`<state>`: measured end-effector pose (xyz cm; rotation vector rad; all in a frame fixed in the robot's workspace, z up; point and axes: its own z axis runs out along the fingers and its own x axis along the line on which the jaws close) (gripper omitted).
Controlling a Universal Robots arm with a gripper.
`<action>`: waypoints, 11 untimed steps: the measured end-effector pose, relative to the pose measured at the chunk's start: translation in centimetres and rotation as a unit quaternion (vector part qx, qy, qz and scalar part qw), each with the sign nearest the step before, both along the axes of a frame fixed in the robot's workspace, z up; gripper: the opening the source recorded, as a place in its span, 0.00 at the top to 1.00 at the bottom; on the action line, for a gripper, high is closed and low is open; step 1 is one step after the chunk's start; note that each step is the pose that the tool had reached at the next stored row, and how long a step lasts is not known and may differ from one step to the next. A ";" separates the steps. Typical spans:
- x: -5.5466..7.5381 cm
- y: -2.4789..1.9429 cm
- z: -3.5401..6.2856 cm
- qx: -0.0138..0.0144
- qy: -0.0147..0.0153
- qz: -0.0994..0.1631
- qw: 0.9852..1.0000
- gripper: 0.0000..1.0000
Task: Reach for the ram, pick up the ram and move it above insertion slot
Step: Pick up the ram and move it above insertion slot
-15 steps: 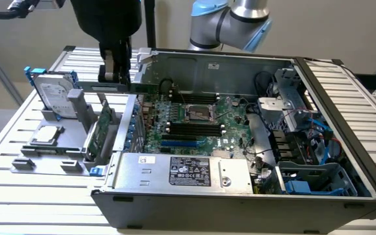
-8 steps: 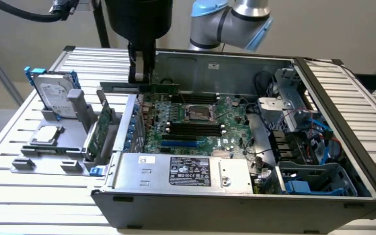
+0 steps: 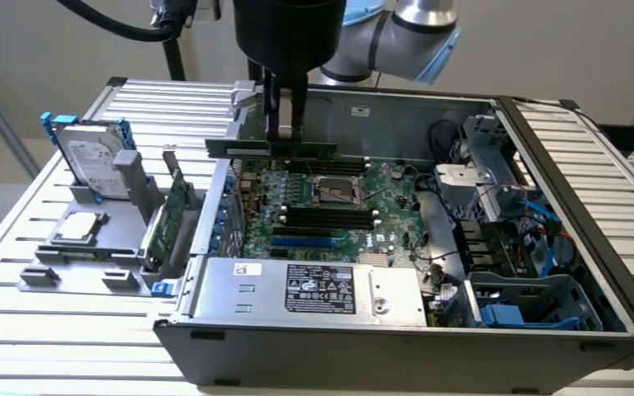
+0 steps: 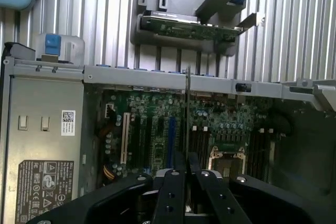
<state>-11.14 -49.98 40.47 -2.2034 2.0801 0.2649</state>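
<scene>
A: Start with the exterior view — where is the ram?

B: The ram point(image 3: 271, 149) hangs level in the air over the back part of the open computer case point(image 3: 581, 247), above the green motherboard point(image 3: 328, 202). The gripper point(image 3: 283, 132) comes straight down from the arm point(image 3: 405, 37), and its two dark fingers point(image 3: 284, 107) are closed on the stick's middle.

A: And the slots?

B: The black memory slots point(image 3: 323, 217) lie on the board below and a little toward the camera from the stick. It touches nothing but the fingers.

A: What stands outside the case?

B: On the slatted table point(image 3: 30, 247), toward the exterior view's left, a hard drive point(image 3: 92, 165) with blue rails stands upright in a grey holder point(image 3: 86, 264), and a broader green card point(image 3: 174, 219) stands on edge just beside the case wall.

A: Now the wrist view.

B: The ram point(image 4: 188, 114) shows edge-on — a thin line running out from between the fingers point(image 4: 173, 192), which are pinched on it. Beneath it lies the motherboard point(image 4: 157, 129), with the processor socket point(image 4: 226, 156) to one side and the silver power supply point(image 4: 42, 145) with its label to the other. Beyond the case wall the green card point(image 4: 194, 27) sits in its grey holder on the table.
</scene>
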 end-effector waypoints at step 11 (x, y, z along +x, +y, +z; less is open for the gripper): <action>2.6 1.80 -0.33 -0.019 0.000 0.000 1.000 0.87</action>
